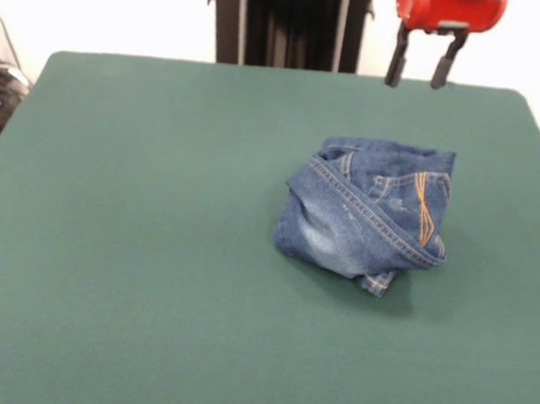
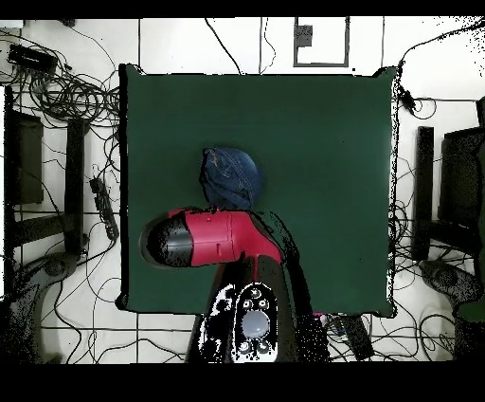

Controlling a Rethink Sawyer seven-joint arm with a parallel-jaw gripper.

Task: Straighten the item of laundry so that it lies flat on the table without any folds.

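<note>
Green felt covered the bench (image 1: pixel 134 247). Above it the gripper (image 1: pixel 419 68) hung empty with fingers spread, well clear of the jeans (image 1: pixel 365 215), which lay below it, bunched and folded; flattening seemed entirely undone.

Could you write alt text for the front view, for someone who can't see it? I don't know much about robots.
A crumpled pair of blue jeans lies bunched in a heap on a big green table, right of centre, an orange-stitched pocket showing. The robot's red gripper hangs open above the table, well clear of the jeans and holding nothing.
</note>
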